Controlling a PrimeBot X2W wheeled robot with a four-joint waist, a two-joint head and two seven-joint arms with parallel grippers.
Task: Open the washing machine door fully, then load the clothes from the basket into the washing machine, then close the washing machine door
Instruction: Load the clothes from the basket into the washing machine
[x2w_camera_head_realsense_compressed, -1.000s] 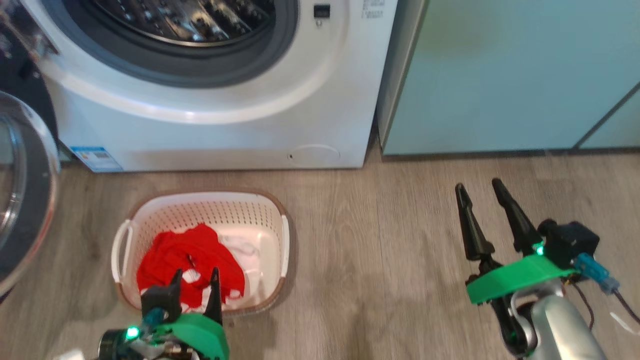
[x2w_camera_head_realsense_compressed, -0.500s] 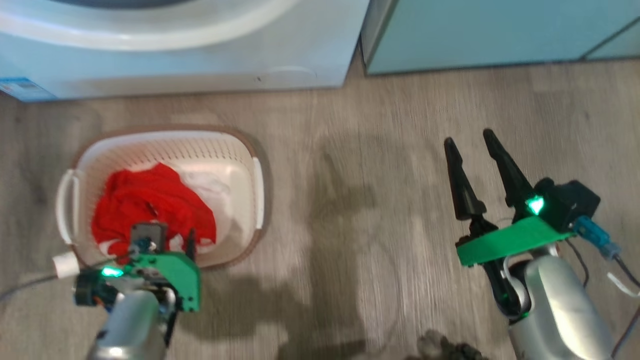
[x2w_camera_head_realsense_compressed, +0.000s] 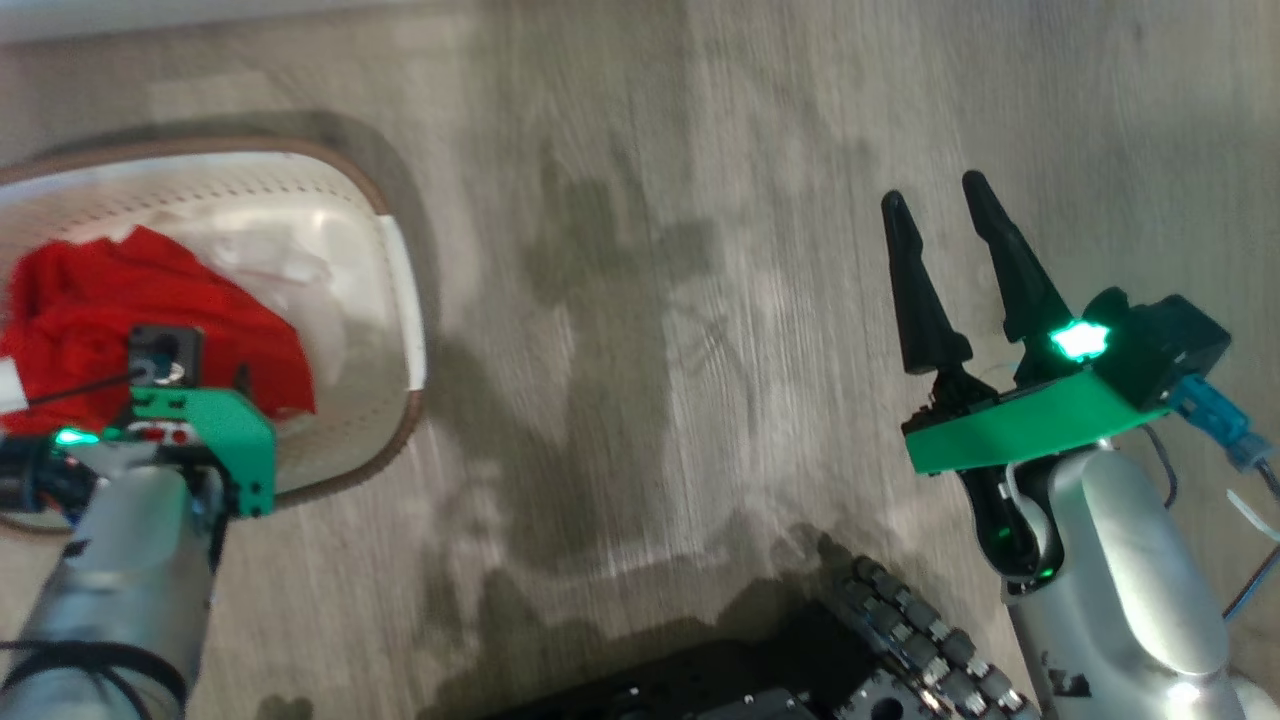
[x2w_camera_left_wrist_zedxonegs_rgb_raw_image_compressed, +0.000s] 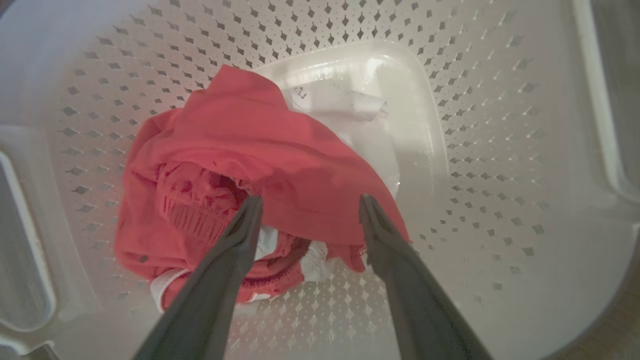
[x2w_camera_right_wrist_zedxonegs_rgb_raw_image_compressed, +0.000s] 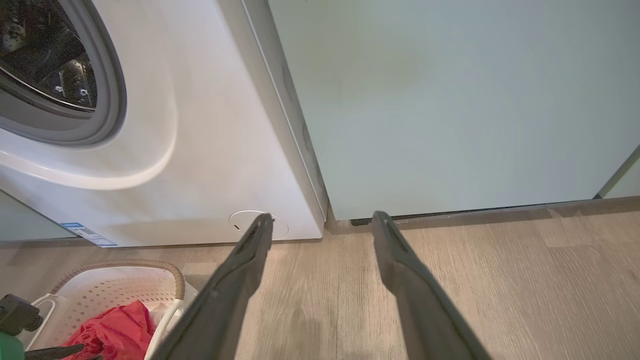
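Shows left claw (x2w_camera_left_wrist_zedxonegs_rgb_raw_image_compressed: 310, 205) spread over red clothes (x2w_camera_left_wrist_zedxonegs_rgb_raw_image_compressed: 280, 145) inside basket (x2w_camera_left_wrist_zedxonegs_rgb_raw_image_compressed: 500, 150), centre of left wrist view. Shows right claw (x2w_camera_head_realsense_compressed: 935, 195) spread also, above floor (x2w_camera_head_realsense_compressed: 650, 300), right of head view.

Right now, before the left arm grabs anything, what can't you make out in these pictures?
- Head view: basket cut by the left edge, motion-blurred.
- Left wrist view: the red clothes hide whatever lies beneath; whether the open left gripper touches cloth is unclear.
- Right wrist view: washing machine, its drum cut by the top-left corner.
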